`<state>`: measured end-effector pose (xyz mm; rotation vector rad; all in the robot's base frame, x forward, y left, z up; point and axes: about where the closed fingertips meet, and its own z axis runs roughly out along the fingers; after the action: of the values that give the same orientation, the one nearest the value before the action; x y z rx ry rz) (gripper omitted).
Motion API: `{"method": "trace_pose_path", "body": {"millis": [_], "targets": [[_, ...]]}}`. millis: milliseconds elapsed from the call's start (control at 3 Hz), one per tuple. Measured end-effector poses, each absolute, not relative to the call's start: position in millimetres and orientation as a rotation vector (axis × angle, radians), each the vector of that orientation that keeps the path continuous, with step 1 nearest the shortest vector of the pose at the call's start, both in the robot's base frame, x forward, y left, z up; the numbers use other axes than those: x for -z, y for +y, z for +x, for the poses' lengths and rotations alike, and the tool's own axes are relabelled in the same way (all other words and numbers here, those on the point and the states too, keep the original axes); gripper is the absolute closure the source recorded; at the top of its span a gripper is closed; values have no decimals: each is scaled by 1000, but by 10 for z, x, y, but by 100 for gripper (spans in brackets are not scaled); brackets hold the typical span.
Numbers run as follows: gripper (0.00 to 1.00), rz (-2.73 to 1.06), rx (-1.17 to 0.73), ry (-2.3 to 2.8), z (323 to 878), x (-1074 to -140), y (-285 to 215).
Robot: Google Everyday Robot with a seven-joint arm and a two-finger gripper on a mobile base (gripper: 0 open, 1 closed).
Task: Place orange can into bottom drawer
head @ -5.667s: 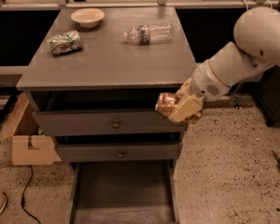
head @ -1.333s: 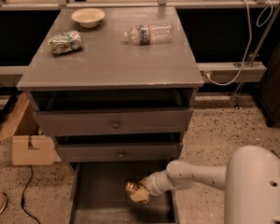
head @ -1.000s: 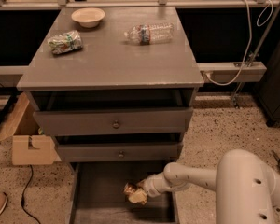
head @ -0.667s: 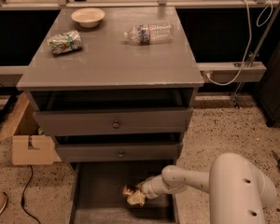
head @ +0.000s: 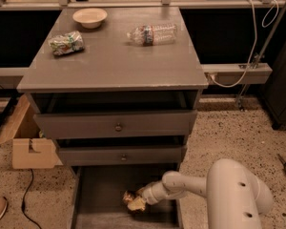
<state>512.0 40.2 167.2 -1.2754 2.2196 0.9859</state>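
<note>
Down at 6 o'clock, the end effector (head: 135,203) releases the orange can (head: 128,197) inside the open bottom drawer (head: 99,200), toward its 3 o'clock wall.

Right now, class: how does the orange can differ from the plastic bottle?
The orange can is opaque, being released by the tool in the bottom drawer; the plastic bottle is clear, lying on the cabinet top. The bottle looks longer than the can. Both are drink containers.

Arm (head: 190,186) reaches low and leftward, end effector (head: 136,203) lowest
</note>
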Motion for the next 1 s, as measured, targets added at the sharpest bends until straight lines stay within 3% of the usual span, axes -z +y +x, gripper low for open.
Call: {"method": "trace_pose_path", "body": {"millis": [333, 667, 1000], "targets": [[29, -1278, -1003, 2216, 5097, -1613, 443], [6, -1279, -1007, 2213, 5092, -1602, 454], [0, -1260, -992, 2212, 5122, -1619, 392]]}}
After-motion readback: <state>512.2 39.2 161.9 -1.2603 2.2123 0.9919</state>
